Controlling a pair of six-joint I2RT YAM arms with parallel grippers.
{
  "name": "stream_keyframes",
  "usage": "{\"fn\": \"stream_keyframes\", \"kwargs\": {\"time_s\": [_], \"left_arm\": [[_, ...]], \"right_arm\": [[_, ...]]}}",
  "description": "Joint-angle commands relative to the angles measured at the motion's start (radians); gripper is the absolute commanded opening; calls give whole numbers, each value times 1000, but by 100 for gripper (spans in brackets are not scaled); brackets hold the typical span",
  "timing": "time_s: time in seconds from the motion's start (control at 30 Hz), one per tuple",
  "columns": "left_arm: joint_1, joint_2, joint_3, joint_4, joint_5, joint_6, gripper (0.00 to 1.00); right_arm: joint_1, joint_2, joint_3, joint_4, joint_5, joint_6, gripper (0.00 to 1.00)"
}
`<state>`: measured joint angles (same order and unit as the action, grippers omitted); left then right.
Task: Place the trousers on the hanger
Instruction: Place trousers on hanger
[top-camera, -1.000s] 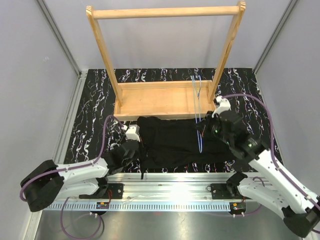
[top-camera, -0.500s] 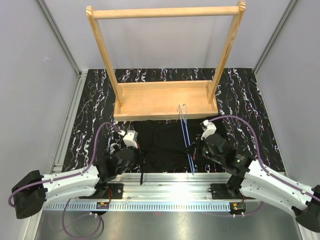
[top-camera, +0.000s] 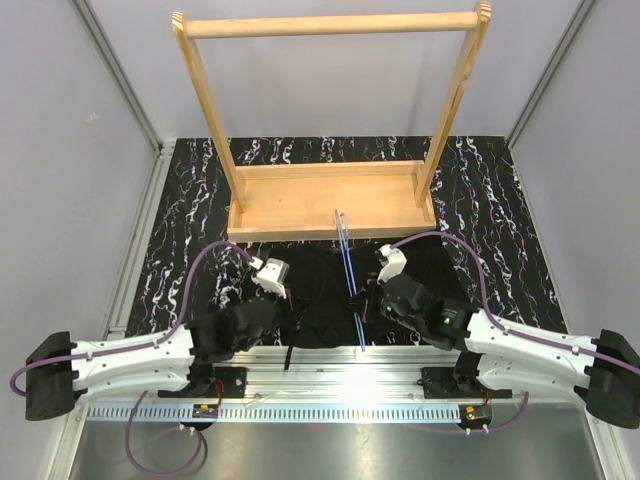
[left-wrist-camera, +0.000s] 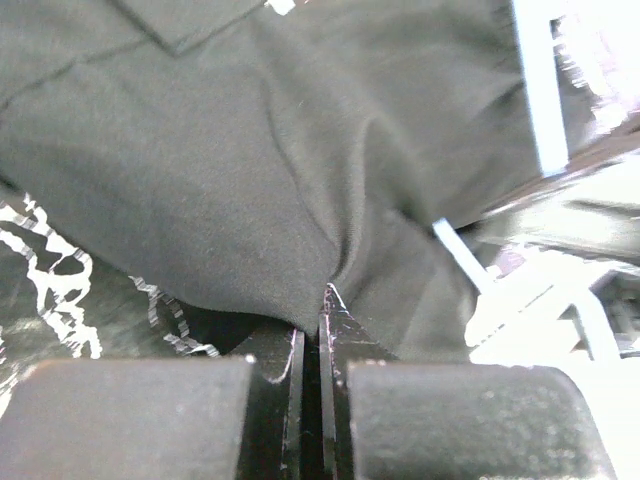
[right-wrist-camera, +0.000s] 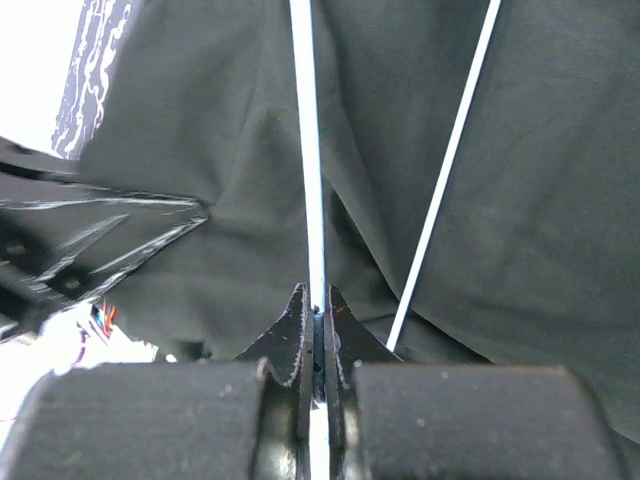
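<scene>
While I watch from the overhead view, the hanger shows edge-on as thin blue lines. Its long axis runs from the near table edge away toward the wooden rack, leaning slightly left at the far end, which reaches the rack's base. I cannot tell which end carries the hook. It sits over the middle of the trousers, which lie bunched on the table between the arms.

The right gripper is clamped on one hanger wire. The left gripper is pinched together on a trouser fold.

A second ago the hanger was by the rack's right post. It has since come left, and the trousers now look narrower.
</scene>
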<state>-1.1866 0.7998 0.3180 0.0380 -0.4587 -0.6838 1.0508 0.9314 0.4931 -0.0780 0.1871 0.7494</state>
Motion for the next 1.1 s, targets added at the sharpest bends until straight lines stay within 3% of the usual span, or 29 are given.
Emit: {"fn": "stream_keyframes", "kwargs": {"time_s": [0.0,0.2,0.3,0.67,1.07], "left_arm": [[-30,-40,87,16,-44,36,0],[-67,-114,138,6,-58,67,0],[-68,-116,138,92,-17,110,0],[-68,258,236,418,183,271,0],[-62,607,224,825,287,277,0]], "right_arm": [[23,-5,-17,52,49,39,0],[40,-54,-34,15,61,48,0],[57,-85,-41,1,68,50,0],[130,-209,-39,-100,112,56,0],[146,-352,-47,-229,121,54,0]]}}
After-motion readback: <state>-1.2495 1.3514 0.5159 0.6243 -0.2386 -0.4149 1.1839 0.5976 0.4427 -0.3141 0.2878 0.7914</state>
